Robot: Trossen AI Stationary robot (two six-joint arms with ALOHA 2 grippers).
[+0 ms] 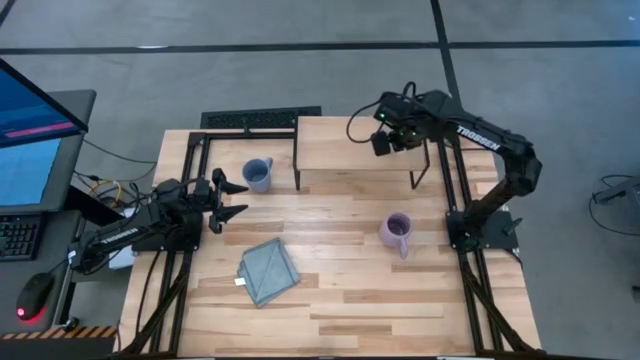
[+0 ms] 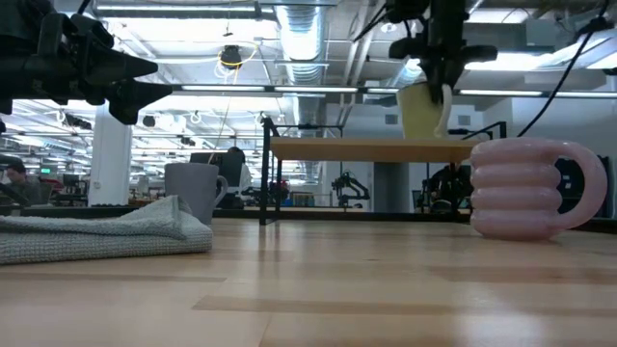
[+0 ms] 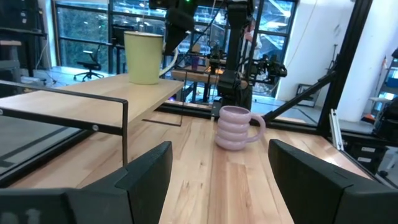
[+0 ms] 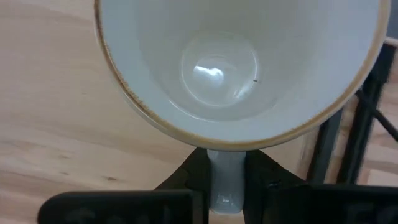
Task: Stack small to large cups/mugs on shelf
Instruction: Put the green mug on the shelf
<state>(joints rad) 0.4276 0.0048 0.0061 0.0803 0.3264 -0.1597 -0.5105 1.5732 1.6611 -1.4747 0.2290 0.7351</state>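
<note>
Cream mug (image 4: 236, 68) stood upright on shelf (image 1: 350, 145), mouth up; right gripper (image 4: 227, 180) fingers clamped on its handle. Left gripper (image 1: 228, 200) fingers apart over bench (image 1: 340, 290).

Three mugs: blue (image 1: 258, 174), purple (image 1: 396, 231), cream (image 3: 144, 57). One shelf (image 1: 340, 145). One cloth (image 1: 268, 270). Two arms.

The word "TROSSEN" is read in white letters on the right arm (image 1: 478, 138), on the link behind its wrist, in the high view; fainter white lettering on the left arm (image 1: 120, 234) is seen, probably the same brand; nothing else is legible.
</note>
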